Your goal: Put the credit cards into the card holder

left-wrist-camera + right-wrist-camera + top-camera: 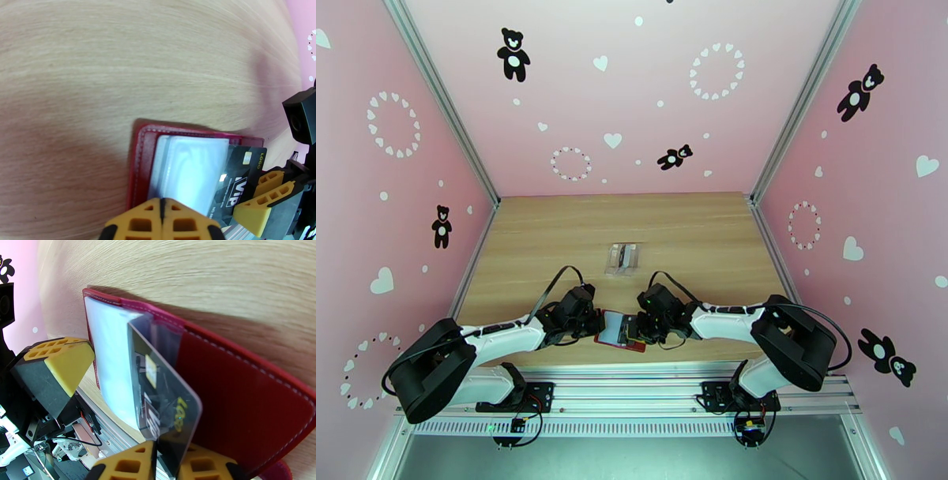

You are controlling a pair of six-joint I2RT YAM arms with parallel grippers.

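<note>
in the top view the left arm reaches from the lower left toward the middle of the near edge of the surface, forearm low and nearly level. the left gripper sits at the left side of the card holder. in the left wrist view the left gripper has its yellow fingers pressed together at the near edge of the clear sleeve; i cannot tell whether it pinches the sleeve.

the card holder lies open at the bottom centre of the surface, between the two grippers, its red cover flat on the wood. higher up the frame, well apart, stands a clear tray.

the right gripper is clamped on a dark credit card, held tilted with its far end at the sleeve's opening. the right arm stretches in from the lower right, mirroring the left.
</note>
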